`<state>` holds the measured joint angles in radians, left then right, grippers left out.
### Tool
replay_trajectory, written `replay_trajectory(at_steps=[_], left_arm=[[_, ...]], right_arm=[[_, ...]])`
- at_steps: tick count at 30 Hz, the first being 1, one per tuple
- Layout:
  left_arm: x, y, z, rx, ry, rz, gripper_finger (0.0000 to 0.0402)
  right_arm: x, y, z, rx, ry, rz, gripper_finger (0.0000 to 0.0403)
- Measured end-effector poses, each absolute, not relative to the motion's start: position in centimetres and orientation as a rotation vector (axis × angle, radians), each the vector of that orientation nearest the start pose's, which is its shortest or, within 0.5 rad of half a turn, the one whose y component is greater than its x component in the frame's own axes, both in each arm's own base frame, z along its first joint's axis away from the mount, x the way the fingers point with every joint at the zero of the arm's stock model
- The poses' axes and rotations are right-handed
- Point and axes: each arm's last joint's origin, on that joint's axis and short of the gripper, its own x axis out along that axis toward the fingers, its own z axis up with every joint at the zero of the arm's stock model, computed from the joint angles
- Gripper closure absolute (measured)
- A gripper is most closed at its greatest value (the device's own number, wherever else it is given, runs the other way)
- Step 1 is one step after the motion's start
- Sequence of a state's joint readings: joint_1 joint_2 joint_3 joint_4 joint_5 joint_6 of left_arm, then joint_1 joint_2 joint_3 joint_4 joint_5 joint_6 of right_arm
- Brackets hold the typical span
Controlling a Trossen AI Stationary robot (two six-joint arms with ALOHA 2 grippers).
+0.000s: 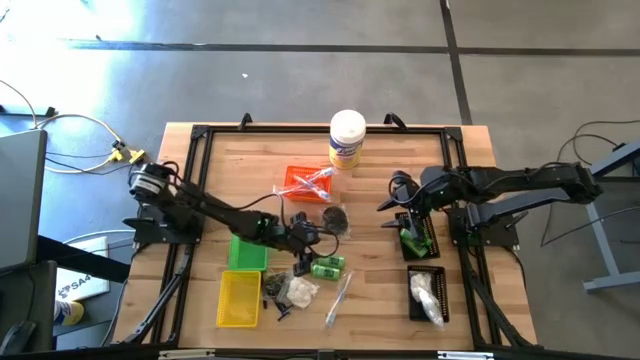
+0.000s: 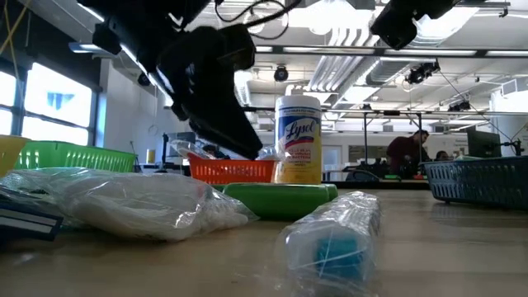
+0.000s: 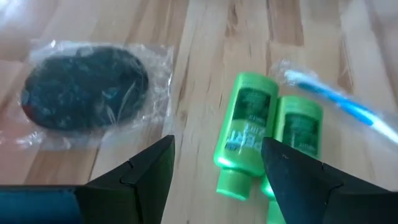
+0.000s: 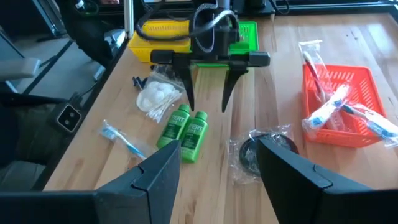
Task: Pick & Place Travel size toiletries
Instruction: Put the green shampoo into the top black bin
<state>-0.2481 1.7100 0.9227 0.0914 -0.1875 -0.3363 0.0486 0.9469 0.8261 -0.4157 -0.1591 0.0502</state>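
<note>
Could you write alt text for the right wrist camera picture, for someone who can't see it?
Across a wooden table, the left gripper hangs open, pointing down just above two green bottles lying side by side. Around them lie a bag of white cotton bits, a wrapped blue toothbrush, a bagged black item and an orange tray of wrapped sticks.

On the wooden table (image 1: 200,180) we see a white canister with a yellow label (image 1: 347,138) upright near the far edge, just beside an orange mesh tray (image 1: 292,178). A green tray (image 1: 247,254) and a yellow tray (image 1: 240,298) lie adjacent at the left; two black trays (image 1: 428,276) sit at the right. Beyond the table, a person (image 2: 406,152) is visible in the room.
</note>
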Motion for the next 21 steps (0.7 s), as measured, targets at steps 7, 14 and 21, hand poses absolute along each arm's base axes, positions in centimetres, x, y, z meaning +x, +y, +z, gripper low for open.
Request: replay_trajectory(at_steps=[7,14,21], left_arm=[[34.4,-8.2,15.8,-0.182,0.677,0.054,0.0167],[34.9,-8.4,15.4,-0.200,0.645,0.026,0.0167],[35.1,-8.5,14.7,-0.204,0.657,0.011,0.0167]], right_arm=[[20.3,1.4,29.4,0.081,0.566,0.187,0.0200],[20.6,1.5,29.0,0.090,0.594,0.184,0.0200],[21.0,1.5,28.6,0.091,0.613,0.184,0.0200]])
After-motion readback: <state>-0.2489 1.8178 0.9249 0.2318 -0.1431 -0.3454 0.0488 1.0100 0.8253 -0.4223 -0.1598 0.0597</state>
